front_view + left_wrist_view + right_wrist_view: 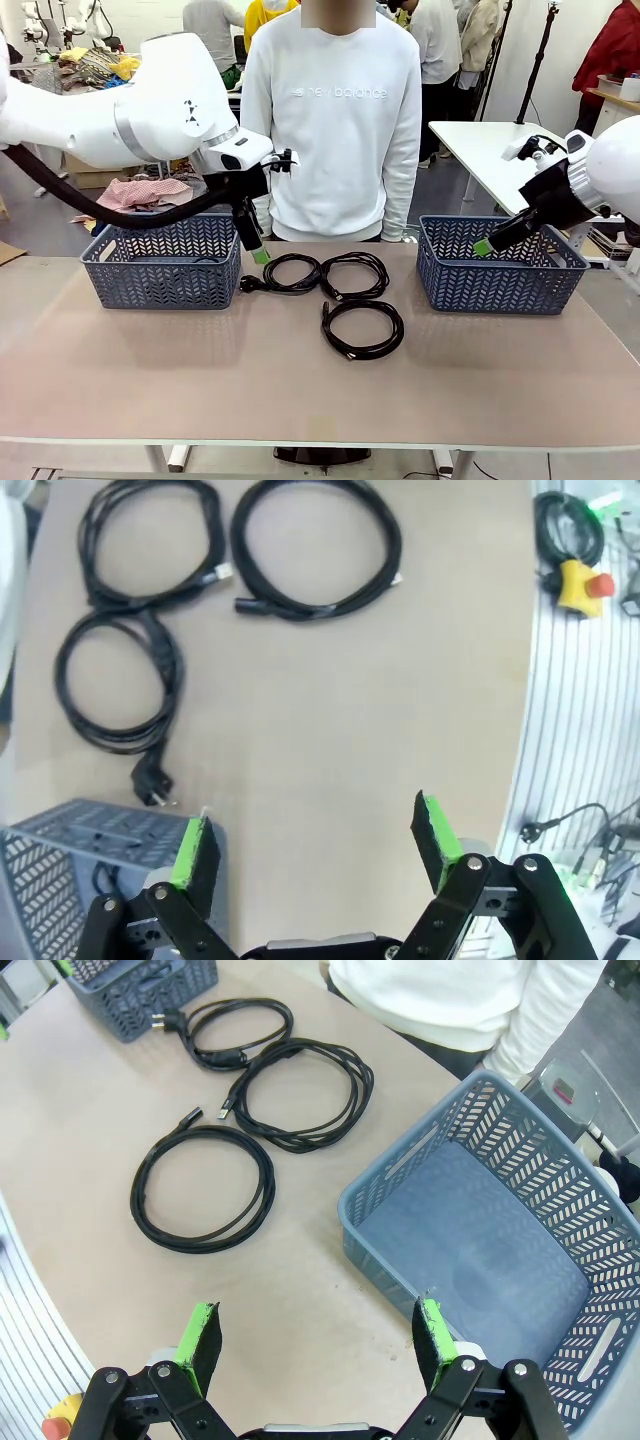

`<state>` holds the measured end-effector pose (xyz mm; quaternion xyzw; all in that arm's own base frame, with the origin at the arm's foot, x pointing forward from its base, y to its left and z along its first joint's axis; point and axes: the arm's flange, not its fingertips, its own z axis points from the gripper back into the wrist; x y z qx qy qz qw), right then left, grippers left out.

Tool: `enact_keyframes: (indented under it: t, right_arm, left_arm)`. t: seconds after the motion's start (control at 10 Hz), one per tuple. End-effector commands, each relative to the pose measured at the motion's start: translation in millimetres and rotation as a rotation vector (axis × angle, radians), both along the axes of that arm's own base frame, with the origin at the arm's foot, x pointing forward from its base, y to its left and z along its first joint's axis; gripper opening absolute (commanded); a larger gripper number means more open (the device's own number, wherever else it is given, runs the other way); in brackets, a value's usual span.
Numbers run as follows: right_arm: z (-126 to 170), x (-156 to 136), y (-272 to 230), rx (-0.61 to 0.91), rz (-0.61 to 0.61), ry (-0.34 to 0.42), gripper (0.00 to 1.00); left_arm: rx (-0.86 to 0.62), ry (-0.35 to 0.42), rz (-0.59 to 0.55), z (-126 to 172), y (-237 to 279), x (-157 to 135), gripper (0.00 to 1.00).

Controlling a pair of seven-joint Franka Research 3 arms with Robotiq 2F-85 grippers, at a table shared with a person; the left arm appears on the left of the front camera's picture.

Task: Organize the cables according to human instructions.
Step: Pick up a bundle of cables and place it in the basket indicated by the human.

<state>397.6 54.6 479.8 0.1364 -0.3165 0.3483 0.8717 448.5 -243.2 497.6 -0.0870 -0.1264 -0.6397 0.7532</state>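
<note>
Three black cable coils lie mid-table between two baskets: a left coil (312,276) with a plug, a middle coil (384,276) and a nearer coil (362,353). In the left wrist view they are the plugged coil (170,680), the middle one (88,540) and the nearer one (392,550). A bit of black cord (100,878) shows inside the left basket (160,275). My left gripper (258,252) (315,845) hangs open and empty beside that basket's right end. My right gripper (483,247) (316,1332) is open over the empty right basket (500,285) (470,1230).
A person in a white sweatshirt (345,120) stands at the far edge behind the coils, hands out of sight. Bare tabletop (300,400) stretches along the near side. A yellow box with a red button (578,585) sits off the table's edge.
</note>
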Motion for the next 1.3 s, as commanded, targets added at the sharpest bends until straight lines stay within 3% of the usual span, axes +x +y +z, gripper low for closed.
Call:
enact_keyframes:
  t: [0.0, 0.5, 1.2]
  right_arm:
    - [0, 1, 0, 0.017, 0.000, 0.001, 1.00]
    - [0, 1, 0, 0.017, 0.000, 0.001, 1.00]
    - [0, 1, 0, 0.017, 0.000, 0.001, 1.00]
  left_arm:
    - [-0.007, 0.022, -0.051, -7, 4, -17, 1.00]
    - [0.022, 0.050, -0.068, -11, -2, -38, 1.00]
    - [0.028, 0.043, -0.058, -11, -7, -29, 1.00]
